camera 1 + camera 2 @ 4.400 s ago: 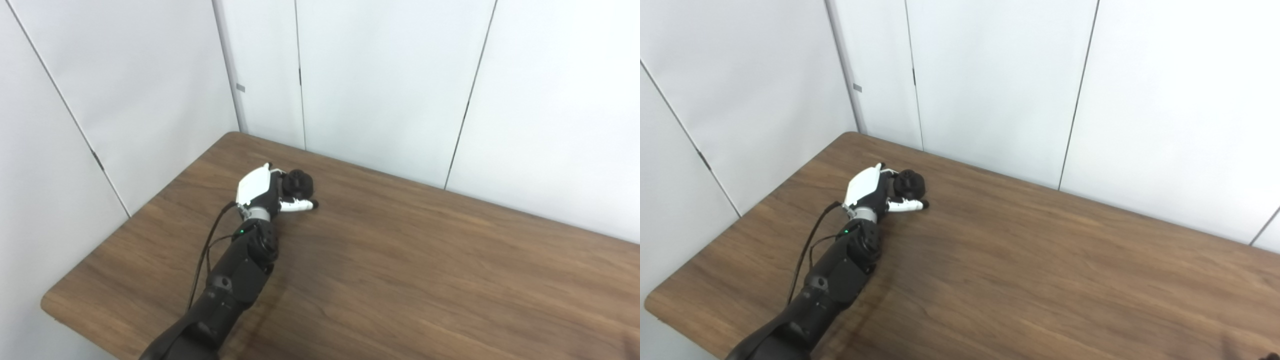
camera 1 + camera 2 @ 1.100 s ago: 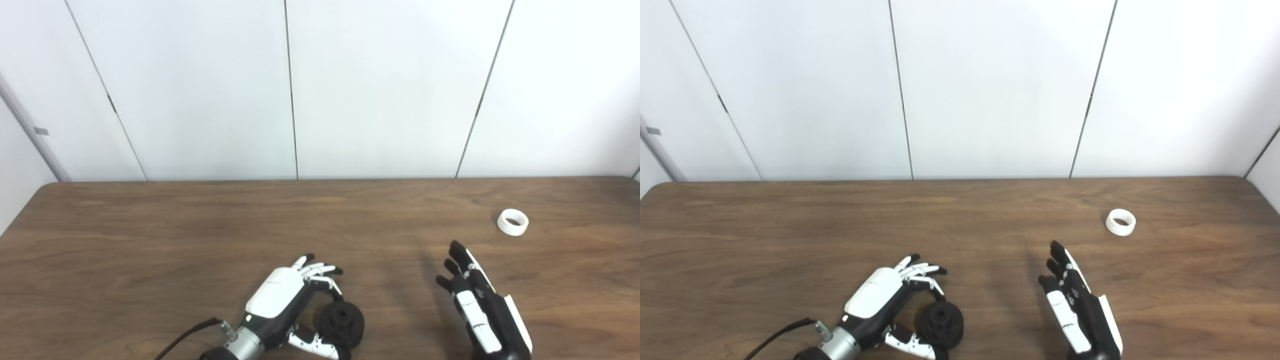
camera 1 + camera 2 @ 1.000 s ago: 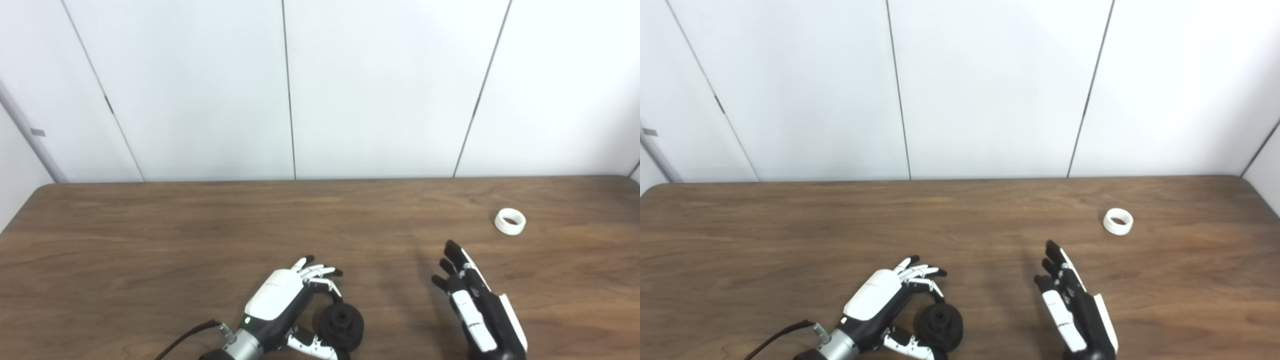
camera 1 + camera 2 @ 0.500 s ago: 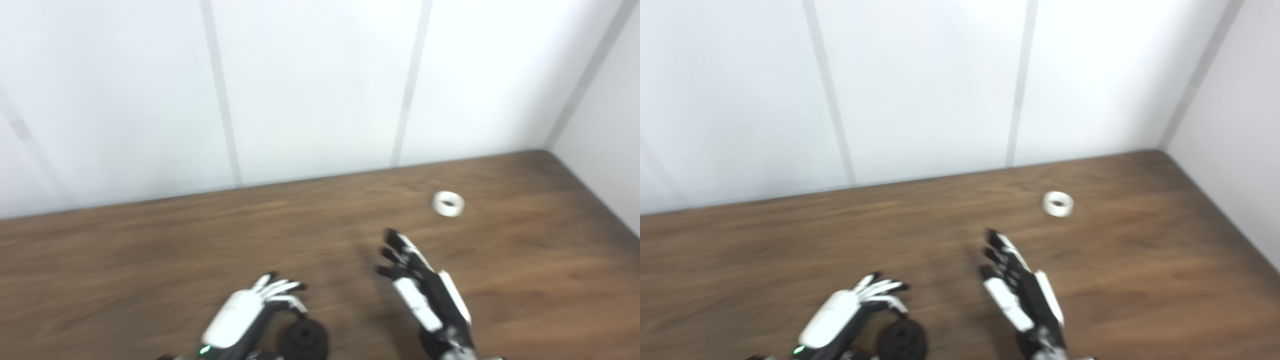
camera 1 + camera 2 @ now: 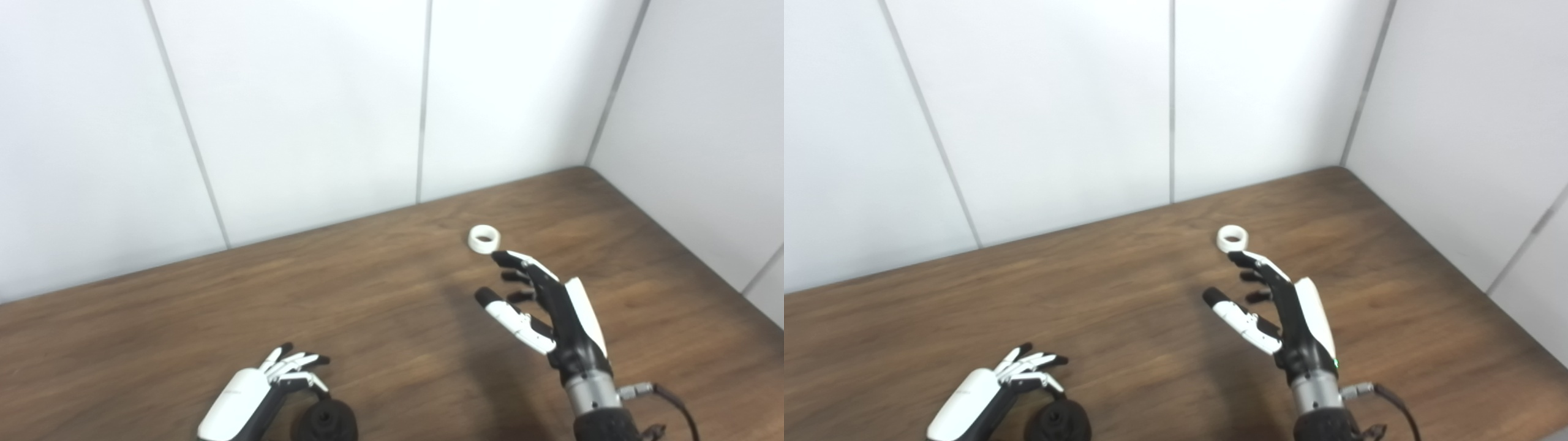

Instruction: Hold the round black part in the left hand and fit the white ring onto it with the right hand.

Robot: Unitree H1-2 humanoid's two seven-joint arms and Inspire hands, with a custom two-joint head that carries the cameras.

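Left robot hand [image 5: 245,407]: low at the near edge of the surface [image 5: 380,318], fingers curled loosely over the round black part [image 5: 324,422]; whether it truly grips the part or only cups it, I cannot tell.

Round black part: sits at the near edge, just beside the left robot hand's fingertips, partly cut off by the bottom of both views.

Right robot hand [image 5: 545,312]: raised above the surface toward the right side, spread wide and holding nothing, fingertips pointing at the ring.

White ring [image 5: 484,239]: lies flat on the surface toward the far right corner, just beyond the right robot hand's fingertips, not yet touched.

Step in hand: likely the reach for the ring.

Risk, ring: it looks small and light, so a fingertip arriving low could nudge it away toward the far edge rather than pinch it.

Risk, black part: if the left hold is loose, pressing the ring on could tip or push the part out of the fingers.
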